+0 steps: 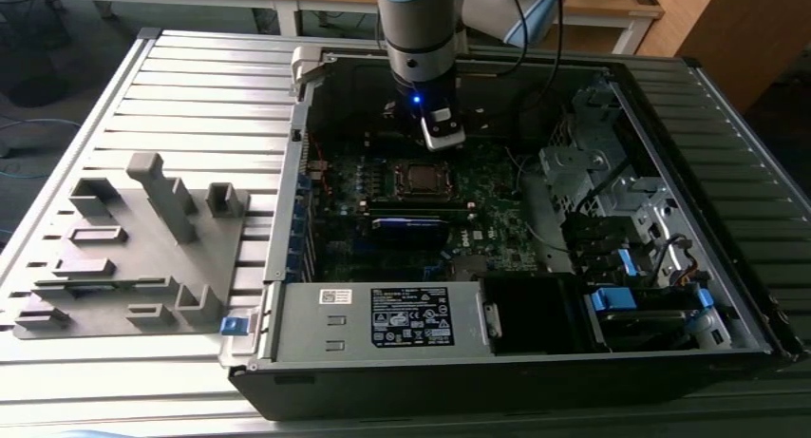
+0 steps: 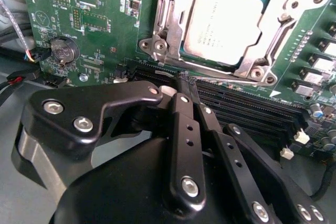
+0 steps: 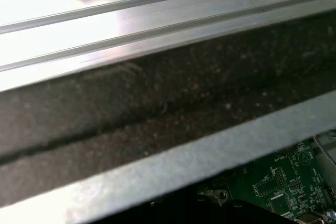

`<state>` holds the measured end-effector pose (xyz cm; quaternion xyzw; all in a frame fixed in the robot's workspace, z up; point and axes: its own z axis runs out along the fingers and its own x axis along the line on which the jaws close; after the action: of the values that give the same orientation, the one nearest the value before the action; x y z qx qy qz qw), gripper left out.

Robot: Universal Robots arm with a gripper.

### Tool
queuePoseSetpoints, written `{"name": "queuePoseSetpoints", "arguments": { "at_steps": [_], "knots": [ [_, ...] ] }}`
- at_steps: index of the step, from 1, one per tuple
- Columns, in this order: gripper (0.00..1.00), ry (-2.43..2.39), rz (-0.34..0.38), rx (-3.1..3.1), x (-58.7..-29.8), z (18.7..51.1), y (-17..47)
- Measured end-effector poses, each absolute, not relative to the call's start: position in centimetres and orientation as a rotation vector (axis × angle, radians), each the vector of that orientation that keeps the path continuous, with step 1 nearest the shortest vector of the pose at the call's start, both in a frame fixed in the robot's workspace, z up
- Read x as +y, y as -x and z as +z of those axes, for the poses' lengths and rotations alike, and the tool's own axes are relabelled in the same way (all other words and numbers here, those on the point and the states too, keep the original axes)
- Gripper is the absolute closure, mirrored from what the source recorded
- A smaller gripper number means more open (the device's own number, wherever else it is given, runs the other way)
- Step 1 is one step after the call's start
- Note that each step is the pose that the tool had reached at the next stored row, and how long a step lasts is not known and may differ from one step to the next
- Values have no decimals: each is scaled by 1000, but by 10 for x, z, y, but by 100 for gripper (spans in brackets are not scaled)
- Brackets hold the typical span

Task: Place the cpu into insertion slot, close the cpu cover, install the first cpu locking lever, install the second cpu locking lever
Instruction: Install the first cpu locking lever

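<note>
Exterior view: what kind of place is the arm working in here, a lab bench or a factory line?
Probably a lab or workshop. An open computer case lies on a slotted aluminium table, a grey fixture block sits beside it, and wooden desks stand behind.

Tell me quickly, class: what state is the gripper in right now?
Gripper: shut, holding nothing, above the memory slots beside the cpu.
</note>
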<state>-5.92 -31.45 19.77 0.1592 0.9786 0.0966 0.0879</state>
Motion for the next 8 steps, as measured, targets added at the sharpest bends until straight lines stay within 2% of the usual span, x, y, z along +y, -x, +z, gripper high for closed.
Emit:
{"name": "queuePoseSetpoints", "arguments": {
  "at_steps": [8],
  "knots": [
    [89, -473, 281, 2913, -313, 198, 59]
  ]
}}
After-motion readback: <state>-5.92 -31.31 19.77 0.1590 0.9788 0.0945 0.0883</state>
